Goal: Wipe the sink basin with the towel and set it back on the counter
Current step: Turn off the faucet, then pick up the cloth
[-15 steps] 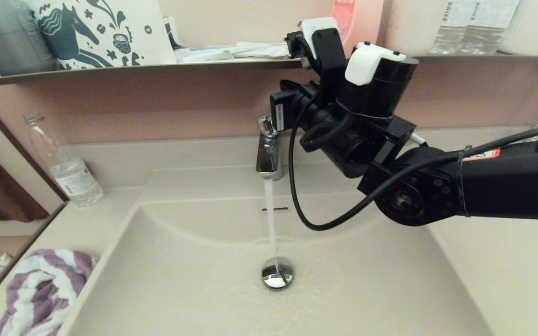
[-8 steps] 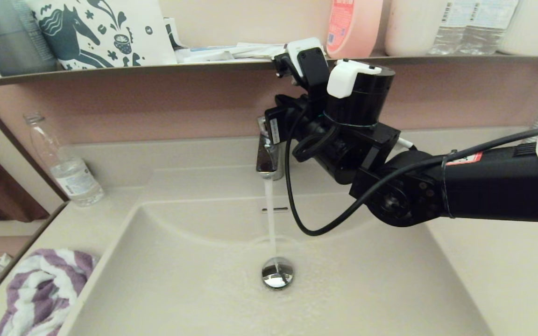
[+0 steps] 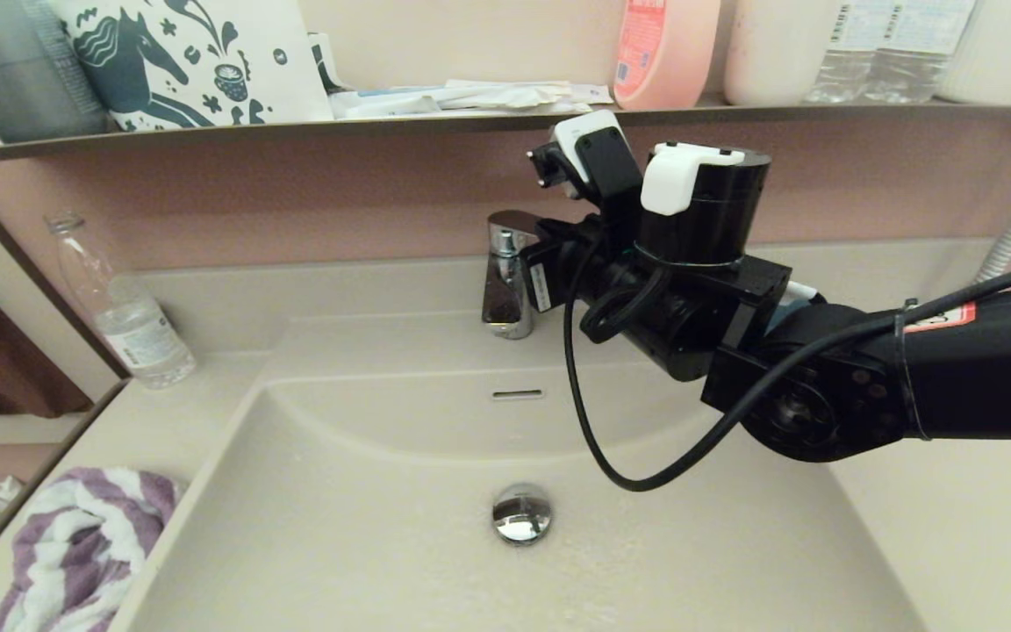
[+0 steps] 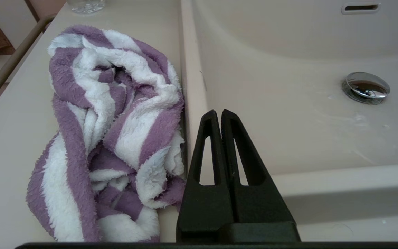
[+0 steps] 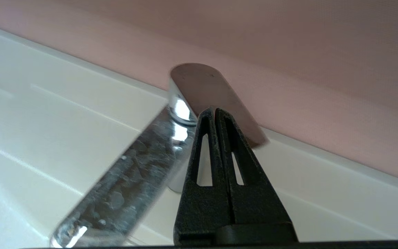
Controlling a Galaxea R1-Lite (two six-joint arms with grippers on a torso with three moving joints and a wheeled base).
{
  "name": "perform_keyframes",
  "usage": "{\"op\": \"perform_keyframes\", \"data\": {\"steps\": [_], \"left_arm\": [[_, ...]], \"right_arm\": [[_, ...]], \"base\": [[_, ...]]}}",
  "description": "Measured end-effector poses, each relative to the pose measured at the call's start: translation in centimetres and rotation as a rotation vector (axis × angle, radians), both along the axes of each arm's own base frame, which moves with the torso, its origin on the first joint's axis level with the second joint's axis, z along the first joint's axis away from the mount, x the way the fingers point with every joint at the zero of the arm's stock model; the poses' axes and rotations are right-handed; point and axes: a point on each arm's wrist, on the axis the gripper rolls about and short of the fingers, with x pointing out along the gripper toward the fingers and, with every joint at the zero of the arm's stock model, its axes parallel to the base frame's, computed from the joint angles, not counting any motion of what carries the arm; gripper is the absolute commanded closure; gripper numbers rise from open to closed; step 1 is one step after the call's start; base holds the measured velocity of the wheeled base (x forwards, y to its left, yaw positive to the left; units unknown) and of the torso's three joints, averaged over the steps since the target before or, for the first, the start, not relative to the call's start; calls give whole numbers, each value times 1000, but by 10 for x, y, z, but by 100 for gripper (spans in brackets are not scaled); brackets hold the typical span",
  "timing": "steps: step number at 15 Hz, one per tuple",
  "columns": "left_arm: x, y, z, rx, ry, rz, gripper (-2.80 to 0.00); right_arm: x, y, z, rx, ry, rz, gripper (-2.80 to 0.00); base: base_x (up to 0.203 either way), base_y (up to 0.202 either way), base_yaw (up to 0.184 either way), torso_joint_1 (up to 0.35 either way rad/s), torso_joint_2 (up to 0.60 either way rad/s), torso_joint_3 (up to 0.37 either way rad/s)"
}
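Pink wall and a dark-edged shelf (image 3: 233, 130) back a cream tabletop (image 3: 953, 527) with the sink basin (image 3: 365, 527) sunk into it, its chrome drain plug (image 3: 522, 514) in the middle and the overflow slot (image 3: 518, 394) on the far wall. No water runs from the chrome faucet (image 3: 505, 290), and droplets lie on the basin floor near the plug. The right pincer (image 5: 215, 111), fingers pressed shut and holding nothing, has its tips at the faucet's flat lever (image 5: 216, 100), on it or just above; a shut pincer suits pressing a lever down, which is probably why it is here. The towel (image 3: 75, 549), purple and white striped, lies bunched on the tabletop at the near left, just beside the basin's left rim, where the left arm can get at it. The left pincer (image 4: 220, 112) hangs shut and empty just beside the towel, over the near rim, parked. A clear plastic bottle (image 3: 124, 307) stands at the far left. Wiping has not begun, judging by the towel lying untouched; taking it up would seem to come next.
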Motion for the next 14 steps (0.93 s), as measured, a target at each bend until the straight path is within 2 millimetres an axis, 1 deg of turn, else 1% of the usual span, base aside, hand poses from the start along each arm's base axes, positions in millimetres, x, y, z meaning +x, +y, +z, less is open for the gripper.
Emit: {"op": "perform_keyframes", "data": {"steps": [3, 4, 6, 8, 10, 11, 12, 13, 14], "left_arm": [[0, 0, 0, 0, 0, 0, 0], [0, 0, 0, 0, 0, 0, 0], [0, 0, 0, 0, 0, 0, 0], [0, 0, 0, -1, 0, 0, 0], [0, 0, 0, -1, 0, 0, 0], [0, 0, 0, 0, 0, 0, 0], [0, 0, 0, -1, 0, 0, 0], [0, 0, 0, -1, 0, 0, 0], [0, 0, 0, 0, 0, 0, 0]], "right_arm": [[-15, -12, 19, 33, -26, 4, 0], [-22, -20, 19, 27, -17, -2, 0], [-34, -42, 13, 2, 16, -48, 0], [-41, -80, 7, -12, 50, -139, 0], [-45, -136, 8, 15, 65, -290, 0], [-50, -164, 11, 40, 57, -369, 0], [-60, -188, 16, 68, 43, -432, 0], [-75, -210, 20, 96, 24, -491, 0], [-91, -227, 22, 117, 5, -536, 0]], "base": [[0, 0, 0, 0, 0, 0], [0, 0, 0, 0, 0, 0], [0, 0, 0, 0, 0, 0], [0, 0, 0, 0, 0, 0], [0, 0, 0, 0, 0, 0], [0, 0, 0, 0, 0, 0], [0, 0, 0, 0, 0, 0], [0, 0, 0, 0, 0, 0], [0, 0, 0, 0, 0, 0]]}}
